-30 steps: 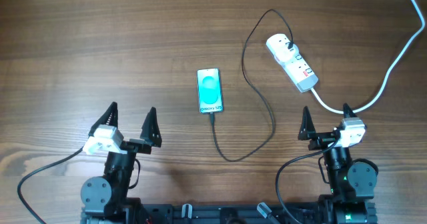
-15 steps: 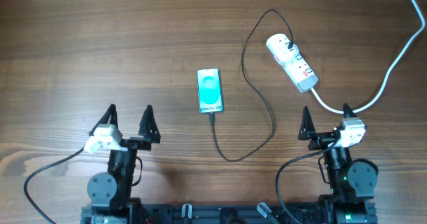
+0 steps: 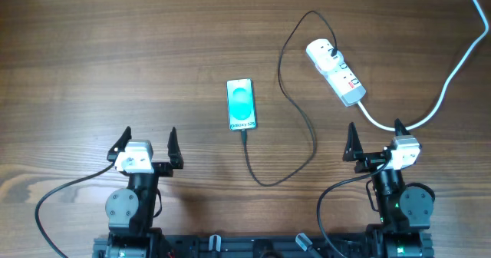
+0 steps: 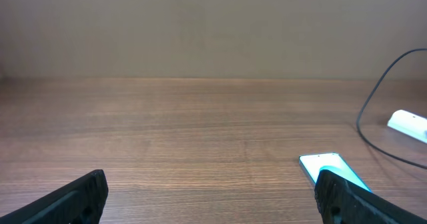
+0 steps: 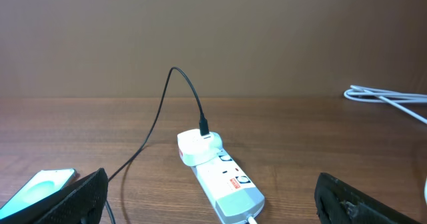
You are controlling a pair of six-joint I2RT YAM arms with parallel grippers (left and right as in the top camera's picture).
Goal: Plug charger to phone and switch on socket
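A: Left side of the table [image 3: 115,51] first. How did the left gripper [image 3: 149,133] stand?
B: It sat at the near edge, left of centre, fingers spread wide and holding nothing. The left wrist view agreed: its fingertips [image 4: 75,197] sat in the lower corners of the frame, with bare wood between them.

A: The phone [image 3: 241,104]?
B: It lay flat at mid-table with its turquoise screen up and the white text band at its near end. It was well apart from both grippers, farther out and to the right of the left one.

A: The charger [image 3: 314,145]?
B: It was a thin black cable. One end met the phone's near edge, but how firmly it was seated could not be told. From there it looped near and right, ran far, arched over, and dropped into a white adapter [image 5: 199,146] on the socket [image 3: 337,72].

A: Where was the socket?
B: It lay diagonally at the far right, with the adapter at its far end. The red switches [image 3: 354,81] sat toward its near end, and their position was not readable. Its white cord [image 3: 453,77] left the near end and curved away to the far right.

A: The right gripper [image 3: 374,126]?
B: It sat at the near edge on the right, fingers likewise parted and empty. One fingertip overlapped the cord in the overhead view, but contact could not be told.
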